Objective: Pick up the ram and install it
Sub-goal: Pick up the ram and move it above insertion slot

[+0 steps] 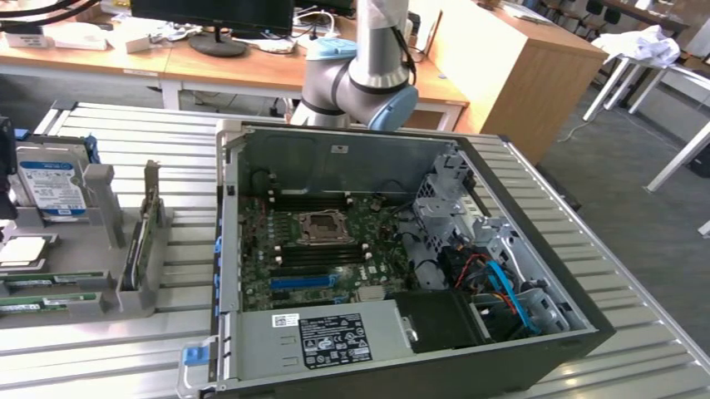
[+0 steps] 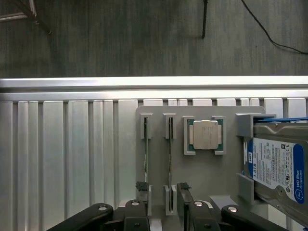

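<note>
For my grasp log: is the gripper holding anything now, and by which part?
Nothing is held. The gripper is open near the ram, which stands in its holder.

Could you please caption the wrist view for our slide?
Open tool over two ram sticks standing on edge in a gray holder, beside a processor and a hard drive.

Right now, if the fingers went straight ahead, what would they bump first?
Most likely the ram, standing on edge in the gray holder, lined up between the open fingers. Depth is unclear.
</note>
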Motion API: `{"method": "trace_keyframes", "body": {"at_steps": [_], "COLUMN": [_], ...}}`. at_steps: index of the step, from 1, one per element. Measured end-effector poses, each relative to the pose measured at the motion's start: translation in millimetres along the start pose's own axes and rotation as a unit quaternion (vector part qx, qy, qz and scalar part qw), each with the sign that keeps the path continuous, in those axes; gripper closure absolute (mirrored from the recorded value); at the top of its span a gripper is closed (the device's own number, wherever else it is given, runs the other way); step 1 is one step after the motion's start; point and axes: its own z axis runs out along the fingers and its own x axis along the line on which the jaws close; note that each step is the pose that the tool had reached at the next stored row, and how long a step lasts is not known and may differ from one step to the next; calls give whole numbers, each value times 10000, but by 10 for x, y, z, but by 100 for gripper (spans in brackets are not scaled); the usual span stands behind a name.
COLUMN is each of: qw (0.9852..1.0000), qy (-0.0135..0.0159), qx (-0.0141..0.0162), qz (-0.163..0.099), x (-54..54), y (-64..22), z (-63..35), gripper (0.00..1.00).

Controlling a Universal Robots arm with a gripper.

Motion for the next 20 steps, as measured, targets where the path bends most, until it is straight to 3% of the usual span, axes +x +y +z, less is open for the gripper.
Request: {"method": "trace_keyframes", "body": {"at_steps": [20], "qw": [10000], "qy": [0], "qx": [0], "qz": [0], "x": [7], "y": [-13], "z": [296], "gripper": [63]}}
